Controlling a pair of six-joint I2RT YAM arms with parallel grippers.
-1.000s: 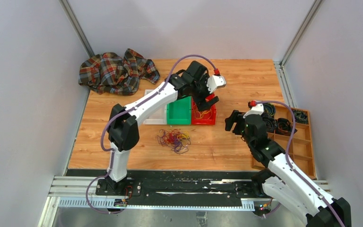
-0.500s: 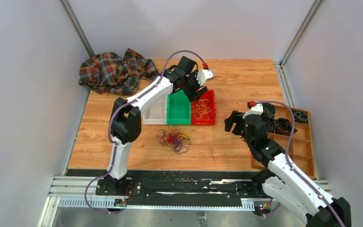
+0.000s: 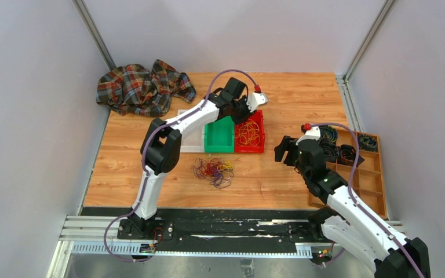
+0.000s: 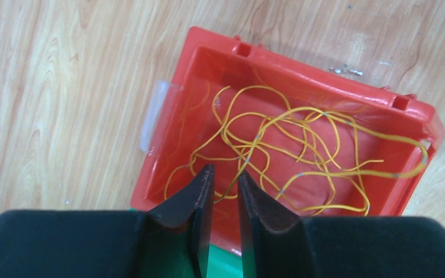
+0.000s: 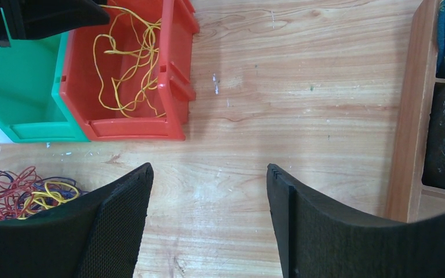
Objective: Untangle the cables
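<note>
Barely parted left end effector (image 4: 225,172)

I see yellow cables (image 4: 301,124) in the red bin (image 3: 250,149), a green bin (image 3: 219,139) left of it — and a red-yellow-purple tangle (image 3: 213,171) nearer; checked cloth (image 3: 142,88) far left.

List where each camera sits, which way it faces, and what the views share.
Top external: above and behind the bases, looking down on the table; both arms, the left claw and the right claw show.
Left wrist: on the left arm, facing down into the red bin of yellow cables; its narrowly parted claw shows.
Right wrist: on the right arm, facing down at bare wood beside the bins and the tangled cables; its open claw shows.
Shared: both wrist views show the red bin.
</note>
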